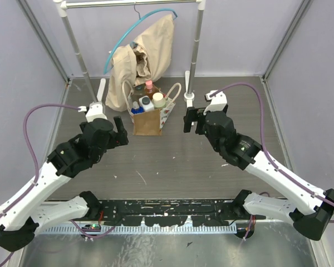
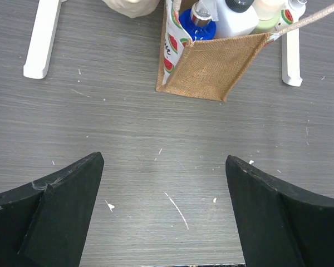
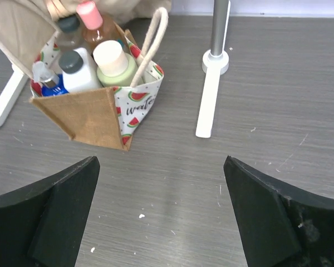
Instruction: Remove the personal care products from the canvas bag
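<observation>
The canvas bag (image 1: 146, 121) stands upright at the table's back centre, tan with watermelon-print side panels and cream rope handles; it also shows in the left wrist view (image 2: 211, 67) and the right wrist view (image 3: 83, 117). Inside it stand the personal care products: a pale green bottle with cream cap (image 3: 114, 62), a white bottle with dark cap (image 3: 78, 72), an amber one with pink cap (image 3: 92, 22), and a blue one (image 2: 196, 28). My left gripper (image 1: 121, 133) hovers open left of the bag. My right gripper (image 1: 190, 120) hovers open to its right. Both hold nothing.
A clothes rack stands behind the bag, its white feet (image 1: 102, 92) (image 1: 188, 89) flanking it. A beige cloth (image 1: 145, 58) hangs from a blue hanger and drapes down behind the bag. Grey walls enclose the table.
</observation>
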Motion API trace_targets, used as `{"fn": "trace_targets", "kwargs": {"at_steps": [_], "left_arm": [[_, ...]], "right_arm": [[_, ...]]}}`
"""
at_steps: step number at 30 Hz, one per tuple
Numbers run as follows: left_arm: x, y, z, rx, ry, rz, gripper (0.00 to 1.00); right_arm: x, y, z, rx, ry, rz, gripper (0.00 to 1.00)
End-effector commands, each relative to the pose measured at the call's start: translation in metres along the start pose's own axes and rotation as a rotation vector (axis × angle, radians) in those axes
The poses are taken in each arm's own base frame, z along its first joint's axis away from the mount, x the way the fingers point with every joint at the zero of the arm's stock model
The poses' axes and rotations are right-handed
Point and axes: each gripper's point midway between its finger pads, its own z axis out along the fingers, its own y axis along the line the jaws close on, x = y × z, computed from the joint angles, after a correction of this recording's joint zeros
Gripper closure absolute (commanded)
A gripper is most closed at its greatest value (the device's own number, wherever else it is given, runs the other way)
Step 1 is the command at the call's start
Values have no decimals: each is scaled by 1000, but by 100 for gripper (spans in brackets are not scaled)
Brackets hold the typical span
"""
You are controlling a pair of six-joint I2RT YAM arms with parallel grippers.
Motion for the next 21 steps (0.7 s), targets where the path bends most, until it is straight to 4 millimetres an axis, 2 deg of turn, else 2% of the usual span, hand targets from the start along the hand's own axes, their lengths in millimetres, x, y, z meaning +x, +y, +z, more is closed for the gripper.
{"fn": "trace_targets", "kwargs": {"at_steps": [1, 7, 15, 21], "left_arm": [[-5, 6, -9, 19, -36, -17, 2], [-1, 9, -11, 77, -95, -80, 2], [8, 14, -13, 92, -94, -80, 2], [17, 15, -8, 69, -52, -25, 2]], "right_arm": [[-16, 11, 4, -31, -31, 13, 0], [14, 25, 17, -102, 44, -32, 0], [27, 23, 26, -78, 80, -79, 0], [36, 36, 35, -114, 114, -70, 0]]}}
